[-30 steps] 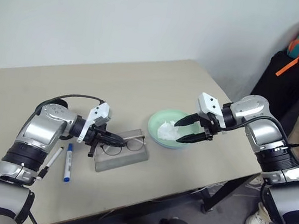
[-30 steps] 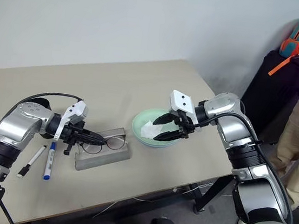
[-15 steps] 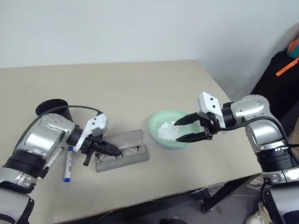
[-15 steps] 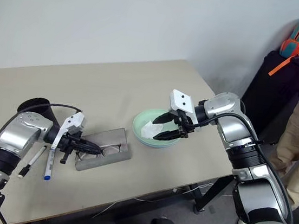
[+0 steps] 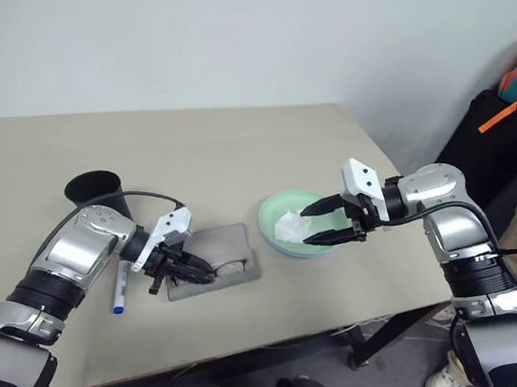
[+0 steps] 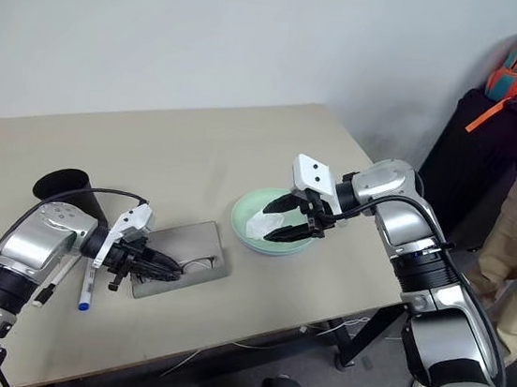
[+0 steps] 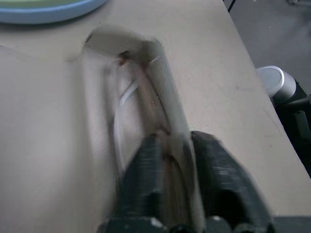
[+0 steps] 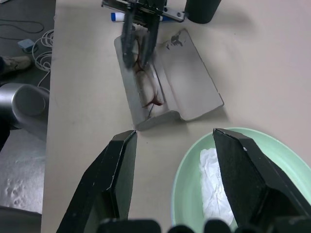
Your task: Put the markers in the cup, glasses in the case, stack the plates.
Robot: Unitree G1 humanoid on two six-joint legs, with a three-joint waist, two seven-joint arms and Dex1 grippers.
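1. The glasses (image 8: 146,80) lie in the near tray of the open case (image 8: 167,82), which sits on the desk (image 5: 246,145) between the cup (image 5: 92,188) and the plates.
2. The left gripper (image 6: 163,265) is at the case's end, its tips over the tray; its fingers (image 7: 146,170) stand a little apart astride the glasses' frame, and I cannot tell whether they touch it.
3. The right gripper (image 5: 326,223) hovers half open over the mint plate (image 5: 306,226), holding nothing. A crumpled tissue (image 5: 289,226) lies in that plate. A light blue plate rim (image 7: 43,12) shows just past the case in the left wrist view; from the head views it seems to sit under the mint one, so the stack looks done.
4. Glasses, as I judge them: very light, thin-rimmed, springy at the arms, lenses easy to scratch. Pinch at the bridge or a hinge, gently, never on a lens.
5. The case looks stiff and felt-skinned, so grippy; closing it probably means pushing the free lid over from its far edge while the tray stays flat.
6. The blue-capped marker (image 5: 119,290) lies on the desk beside the left arm, near the cup. It should be light, smooth and prone to roll, so grip it mid-barrel. The cup is light and could tip if a marker strikes its rim.
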